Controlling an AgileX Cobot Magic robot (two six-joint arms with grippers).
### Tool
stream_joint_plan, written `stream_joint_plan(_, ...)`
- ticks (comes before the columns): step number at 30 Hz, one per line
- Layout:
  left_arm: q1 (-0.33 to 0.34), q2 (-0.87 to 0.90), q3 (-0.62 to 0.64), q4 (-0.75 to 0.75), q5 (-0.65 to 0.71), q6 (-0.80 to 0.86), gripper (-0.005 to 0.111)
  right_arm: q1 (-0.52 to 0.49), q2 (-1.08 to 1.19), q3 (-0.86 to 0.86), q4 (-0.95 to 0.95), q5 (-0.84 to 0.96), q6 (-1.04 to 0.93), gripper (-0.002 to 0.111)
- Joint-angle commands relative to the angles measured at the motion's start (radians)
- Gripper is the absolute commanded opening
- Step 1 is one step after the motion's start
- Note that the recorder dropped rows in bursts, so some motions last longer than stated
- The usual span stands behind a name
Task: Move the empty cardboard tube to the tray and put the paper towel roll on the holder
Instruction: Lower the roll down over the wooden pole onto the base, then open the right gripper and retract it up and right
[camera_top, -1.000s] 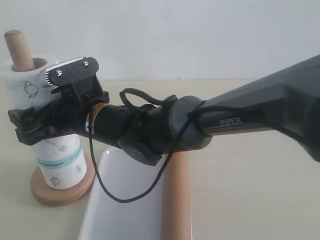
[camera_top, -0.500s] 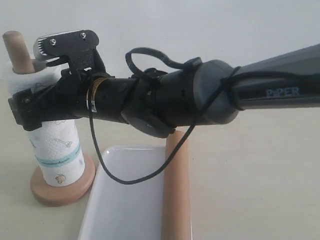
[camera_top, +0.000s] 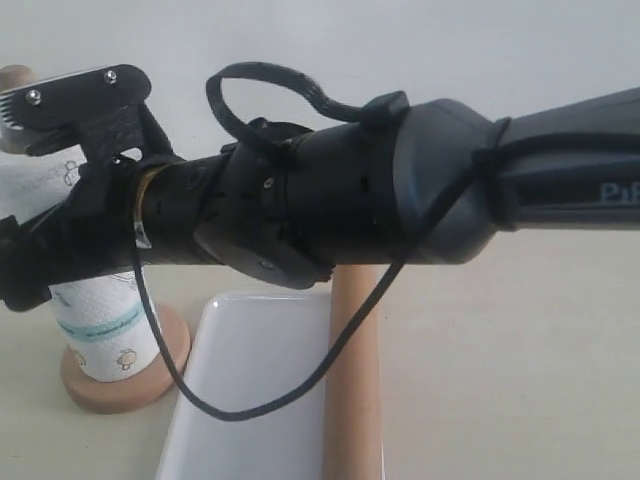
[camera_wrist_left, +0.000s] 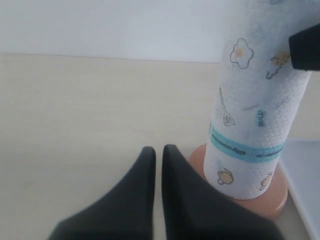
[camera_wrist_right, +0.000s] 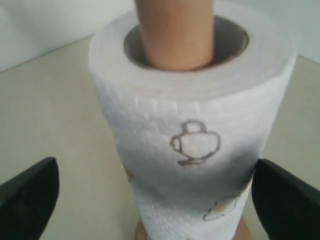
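Cable droops in a loose loop from the right arm, whose black bulk crosses the front of the exterior view from right to left. Beneath it the tray lies at the near edge of the table. The empty cardboard tube lies lengthwise inside the tray's right rim, its far end reaching past the far rim and under the arm.

Just beside the tray's far left corner stands the holder, disc base flat on the table. The paper towel roll sits upright on its dowel, teal band low, and the dowel's rounded top shows above the core.

The right gripper has its fingers spread wide, flanking the roll's upper part; contact with the paper cannot be told. The left gripper has its fingers pressed together on nothing, well above the table near the holder, on the side away from the tray. A pale wall closes the scene behind.
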Motion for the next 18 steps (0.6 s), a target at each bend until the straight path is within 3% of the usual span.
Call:
stream_joint_plan(1, -0.002, -0.002, 0.003, -0.01, -0.002, 0.003, 0.004, 0.027, -0.013, 0.0, -0.004, 0.092, 0.005, 0.097)
stream_joint_plan(13, -0.002, -0.002, 0.003, -0.01, -0.002, 0.003, 0.004, 0.027, -0.151, 0.0, -0.01, 0.36, -0.023, 0.097)
stream_joint_plan(18, -0.002, -0.002, 0.003, -0.01, -0.002, 0.003, 0.004, 0.014, -0.225, 0.0, -0.106, 0.532, 0.009, 0.097)
